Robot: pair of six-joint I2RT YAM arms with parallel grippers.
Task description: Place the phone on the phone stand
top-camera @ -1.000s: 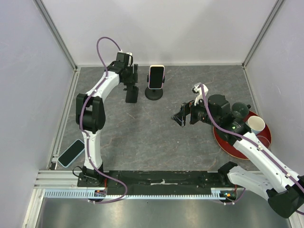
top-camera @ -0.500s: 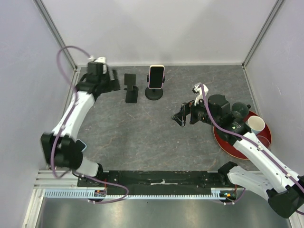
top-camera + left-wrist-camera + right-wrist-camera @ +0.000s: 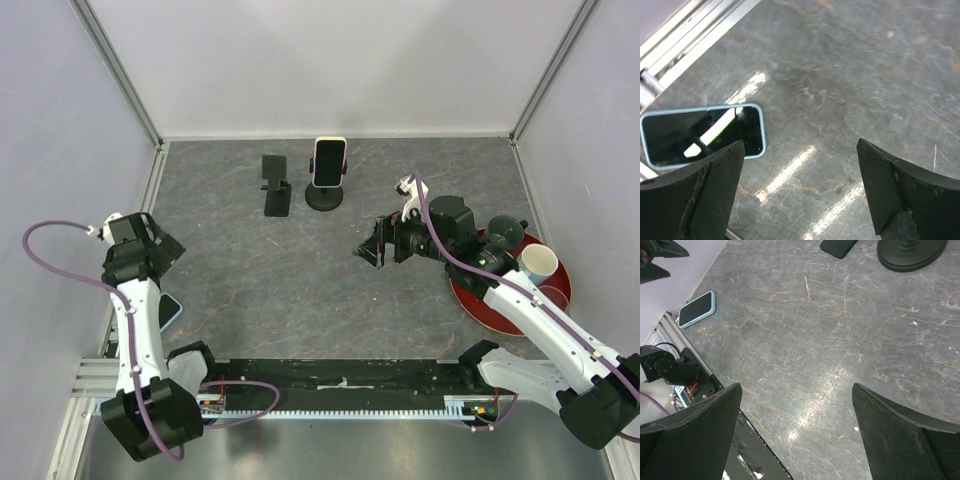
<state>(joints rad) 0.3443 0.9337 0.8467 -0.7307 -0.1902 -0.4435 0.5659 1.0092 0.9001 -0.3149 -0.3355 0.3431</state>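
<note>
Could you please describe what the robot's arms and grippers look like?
The left arm and right arm have white links with black joints; a purple cable loops along each. The left gripper and right gripper have broad, matte black wedge-shaped fingers.

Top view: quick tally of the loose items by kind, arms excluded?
Phones: 2 - light-cased phone held upright in a stand, blue-cased phone lying flat
Stands: 2 - round-base stand holding a phone, folding stand with nothing on it
Cups: 3 - white cup, dark cup, clear cup
Trays: 1 - red tray
Total: 8
</note>
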